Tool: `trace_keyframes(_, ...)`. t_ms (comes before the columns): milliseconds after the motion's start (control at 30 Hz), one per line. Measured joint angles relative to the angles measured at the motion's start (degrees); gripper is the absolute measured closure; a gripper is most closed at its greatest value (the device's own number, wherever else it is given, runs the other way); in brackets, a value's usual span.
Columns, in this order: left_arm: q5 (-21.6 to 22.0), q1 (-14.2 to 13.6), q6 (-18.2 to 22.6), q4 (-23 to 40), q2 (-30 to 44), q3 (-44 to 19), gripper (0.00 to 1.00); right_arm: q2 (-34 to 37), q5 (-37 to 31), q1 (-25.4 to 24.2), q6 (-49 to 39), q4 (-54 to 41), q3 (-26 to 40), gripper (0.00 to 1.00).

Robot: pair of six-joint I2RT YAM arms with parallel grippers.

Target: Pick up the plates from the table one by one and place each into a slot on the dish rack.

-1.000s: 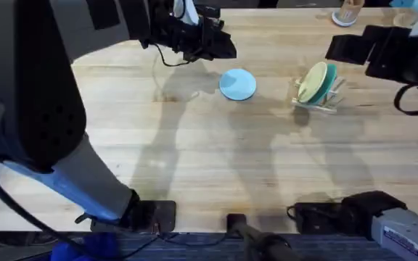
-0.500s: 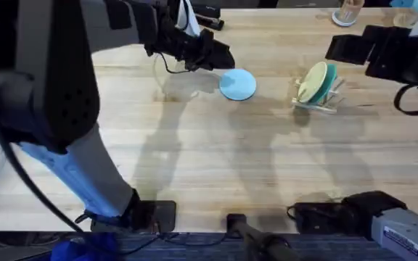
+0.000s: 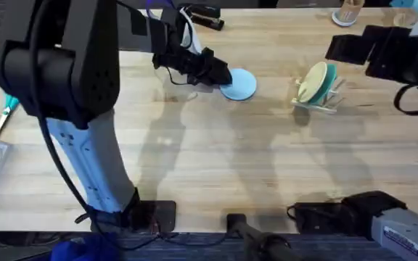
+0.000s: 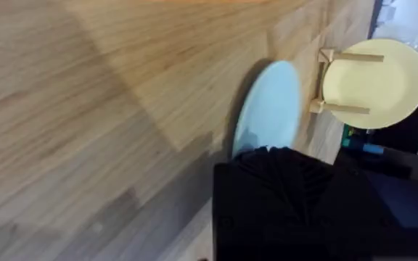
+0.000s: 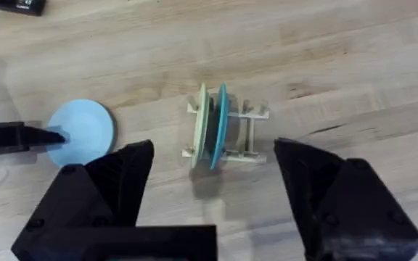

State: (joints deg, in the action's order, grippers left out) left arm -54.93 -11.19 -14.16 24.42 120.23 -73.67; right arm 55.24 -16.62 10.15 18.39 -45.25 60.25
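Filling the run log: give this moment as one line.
left gripper: at pale blue plate edge | right gripper: open, aloft | dish rack: teal plate, yellow plate slotted

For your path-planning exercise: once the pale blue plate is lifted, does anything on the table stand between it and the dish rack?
Nothing visible does. Bare table lies between the pale blue plate and the dish rack. The rack already holds a yellow plate and a teal plate, with free slots beside them.

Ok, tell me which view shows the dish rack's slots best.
Right wrist: the dish rack appears edge-on from above, its bars visible beside the standing plates. Overhead gives it small and angled; in the left wrist view, only a few of its bars show, in front of the yellow plate.
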Motion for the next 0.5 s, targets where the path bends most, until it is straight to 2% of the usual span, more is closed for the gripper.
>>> trace_keyframes(500, -0.82, 0.20, 0.11, -0.01, 0.82, -0.22, 0.961, 0.00, 0.00, 0.00, 1.70, 0.00, 0.00, 0.005)
